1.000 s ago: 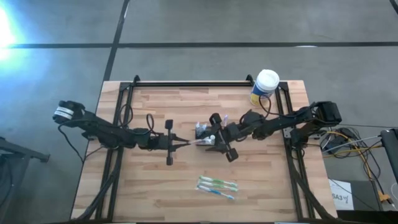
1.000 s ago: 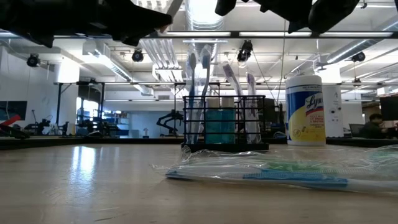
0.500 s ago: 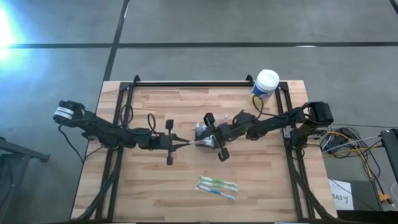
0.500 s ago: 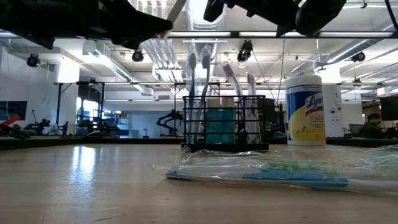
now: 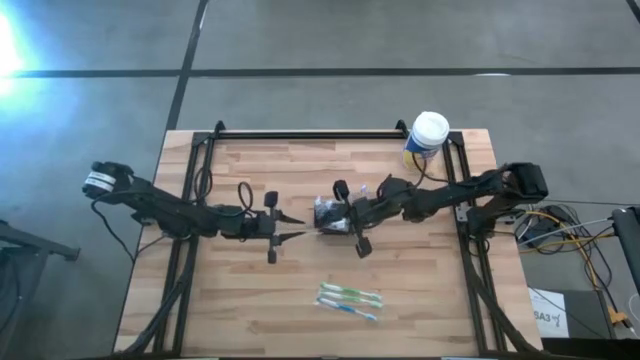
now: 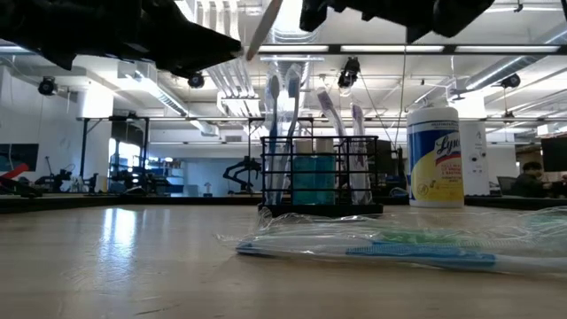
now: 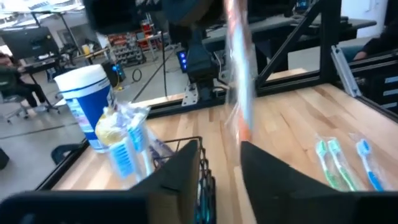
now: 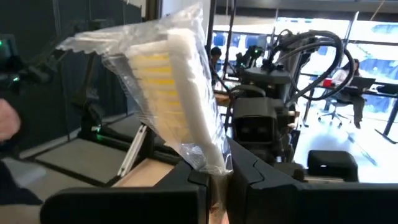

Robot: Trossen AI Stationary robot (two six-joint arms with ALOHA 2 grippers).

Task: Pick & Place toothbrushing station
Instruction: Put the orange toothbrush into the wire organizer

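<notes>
Right pincer [image 5: 340,216] pinches a wrapped toothbrush [image 8: 180,93] above the caddy [image 5: 328,215] at frame centre; left pincer [image 5: 290,227] spread; misaligned lowering could tip it

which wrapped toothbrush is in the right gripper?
The yellow-bristled one, clamped in the right gripper; the green and blue ones lie on the table.

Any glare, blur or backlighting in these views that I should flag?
High view: bright glare at the left edge, table evenly lit. Low view: arms silhouetted against ceiling lights; the caddy is sharp, the wrapped toothbrushes nearest the lens soft. Left wrist view: soft overall. Right wrist view: backlit by windows.
</notes>
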